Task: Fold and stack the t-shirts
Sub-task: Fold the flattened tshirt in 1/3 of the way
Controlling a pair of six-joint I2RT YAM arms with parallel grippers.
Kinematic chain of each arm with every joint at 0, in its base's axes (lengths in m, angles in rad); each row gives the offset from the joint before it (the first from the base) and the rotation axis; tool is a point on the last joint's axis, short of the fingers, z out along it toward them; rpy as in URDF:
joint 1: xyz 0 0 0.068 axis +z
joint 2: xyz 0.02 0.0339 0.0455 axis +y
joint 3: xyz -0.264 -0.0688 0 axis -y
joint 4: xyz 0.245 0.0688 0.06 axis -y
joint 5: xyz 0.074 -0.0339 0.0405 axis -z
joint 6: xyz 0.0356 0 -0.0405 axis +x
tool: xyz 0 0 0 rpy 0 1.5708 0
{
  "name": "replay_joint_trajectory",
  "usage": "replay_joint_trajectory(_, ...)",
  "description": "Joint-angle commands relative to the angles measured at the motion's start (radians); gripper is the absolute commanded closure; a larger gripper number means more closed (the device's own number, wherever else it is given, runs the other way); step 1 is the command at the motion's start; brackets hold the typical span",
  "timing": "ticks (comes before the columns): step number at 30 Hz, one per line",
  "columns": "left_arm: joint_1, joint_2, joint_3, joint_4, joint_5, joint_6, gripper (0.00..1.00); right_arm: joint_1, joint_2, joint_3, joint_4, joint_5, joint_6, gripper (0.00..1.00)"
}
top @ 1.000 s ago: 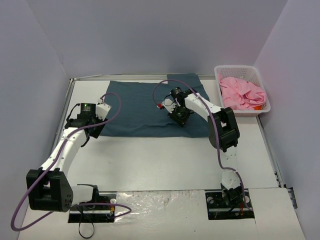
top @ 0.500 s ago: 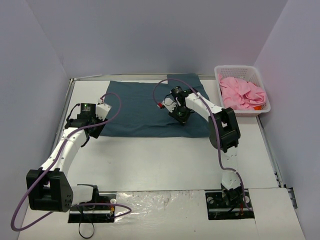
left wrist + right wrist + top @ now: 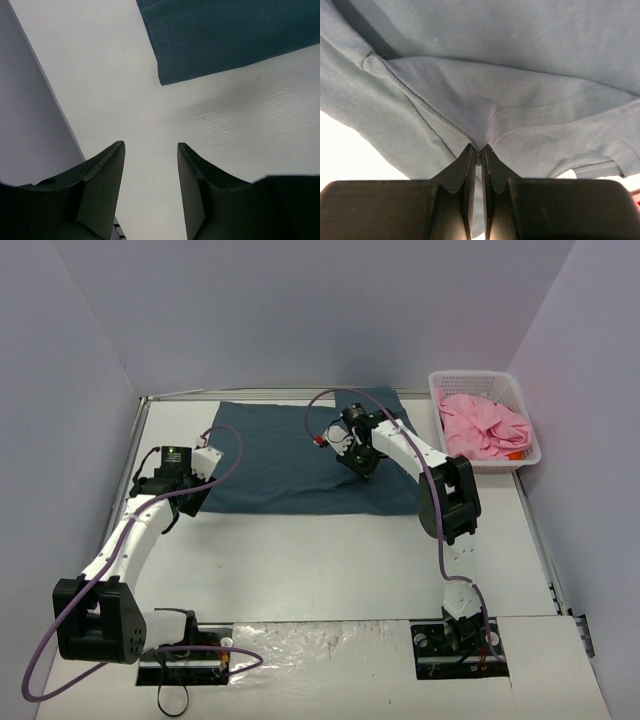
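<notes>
1. Here, the right gripper [image 3: 477, 149] is pinched tight on a fold of the dark teal-blue t-shirt [image 3: 520, 60], right beside a seam.
2. The cloth bunches up into the closed fingers and spreads away from them on every side.
3. Seen from above, that gripper sits over the right half of the shirt.
4. The left gripper [image 3: 150, 147] has its fingers partly apart, with nothing between them.
5. It hangs over the bare white table [image 3: 100, 75]. The shirt's near left corner lies just ahead of it, not touching.
6. The rest of the teal-blue shirt lies spread out flat on the far part of the table.
7. The pink t-shirt [image 3: 485, 425] is crumpled up inside the white basket [image 3: 470, 377] at the far right corner, well apart from both grippers.
</notes>
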Motion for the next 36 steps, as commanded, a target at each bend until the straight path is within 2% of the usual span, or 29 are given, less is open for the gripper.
replay_joint_trajectory(1, 0.006, 0.000, -0.001, -0.012, -0.004, -0.007, 0.55, 0.011, -0.009, 0.051, -0.045, 0.040, -0.009, 1.00)
replay_joint_trajectory(36, 0.006, 0.003, -0.013, -0.006, -0.011, -0.004, 0.55, 0.086, 0.151, 0.234, -0.048, 0.180, -0.089, 1.00)
